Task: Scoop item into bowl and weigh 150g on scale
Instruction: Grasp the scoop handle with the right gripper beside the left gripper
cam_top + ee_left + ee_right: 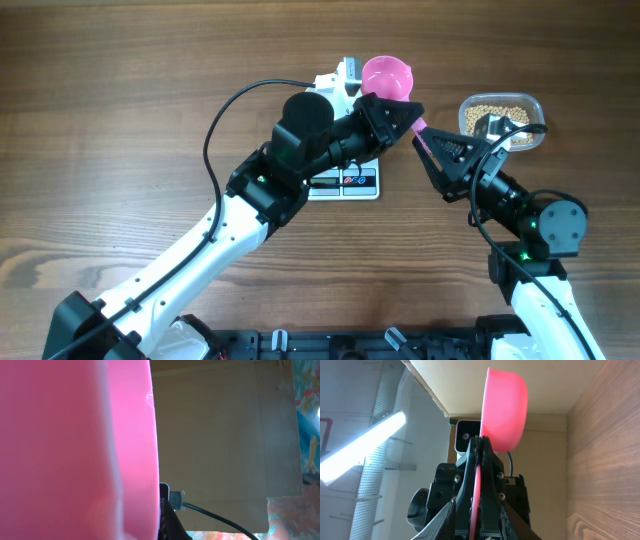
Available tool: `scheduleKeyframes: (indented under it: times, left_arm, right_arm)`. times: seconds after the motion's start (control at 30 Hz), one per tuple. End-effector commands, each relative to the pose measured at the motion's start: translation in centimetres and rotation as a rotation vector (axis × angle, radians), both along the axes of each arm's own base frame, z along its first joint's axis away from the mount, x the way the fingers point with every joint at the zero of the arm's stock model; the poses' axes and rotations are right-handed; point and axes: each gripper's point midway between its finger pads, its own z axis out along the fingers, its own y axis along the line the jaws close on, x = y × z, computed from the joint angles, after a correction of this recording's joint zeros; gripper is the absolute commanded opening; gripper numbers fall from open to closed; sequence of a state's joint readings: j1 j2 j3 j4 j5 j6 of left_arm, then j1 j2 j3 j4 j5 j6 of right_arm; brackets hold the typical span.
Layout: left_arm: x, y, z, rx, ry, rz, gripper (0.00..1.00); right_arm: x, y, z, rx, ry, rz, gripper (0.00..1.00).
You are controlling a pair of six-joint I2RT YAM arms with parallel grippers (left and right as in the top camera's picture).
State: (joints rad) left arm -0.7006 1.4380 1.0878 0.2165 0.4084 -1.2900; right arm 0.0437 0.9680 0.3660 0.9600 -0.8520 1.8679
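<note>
A pink scoop (386, 77) hangs above the table's back middle, and no beans show in it. My left gripper (405, 115) is shut on it where the handle meets the cup. Pink fills the left half of the left wrist view (75, 450), with one dark finger (169, 522) at its edge. My right gripper (422, 138) stands open, its fingers either side of the scoop's thin handle (476, 495) without touching it. The left gripper (481, 447) faces it. The beans (497, 108) lie in a clear tub (535, 105). The left arm covers most of the scale (350, 183). The bowl is hidden.
The left arm crosses the table from the front left to the back middle, with a black cable (225, 110) looping over it. The right arm's base (555, 225) stands at the front right, far in front of the tub. Bare wooden tabletop (110, 120) lies to the left.
</note>
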Motion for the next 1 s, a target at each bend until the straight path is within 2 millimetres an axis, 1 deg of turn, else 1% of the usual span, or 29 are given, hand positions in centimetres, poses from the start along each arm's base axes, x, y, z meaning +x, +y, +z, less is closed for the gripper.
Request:
scheduleKeyframes:
  times: [0.0, 0.37, 0.57, 0.97]
  left_arm:
    - [-0.14, 0.12, 1.2, -0.018, -0.016, 0.01, 0.04]
    - [-0.13, 0.12, 1.19, -0.017, -0.016, 0.01, 0.04]
    - [-0.13, 0.12, 1.2, -0.018, -0.016, 0.01, 0.04]
    - [-0.13, 0.12, 1.2, -0.018, -0.016, 0.01, 0.04]
  right_arm:
    - [0.31, -0.13, 1.27, 0.023, -0.015, -0.013, 0.29]
    - [0.29, -0.1, 1.25, 0.027, -0.008, -0.009, 0.2]
    - [0.1, -0.09, 1.65, 0.038, -0.017, -0.002, 0.2]
    - [0.1, -0.09, 1.62, 0.047, -0.004, 0.002, 0.18]
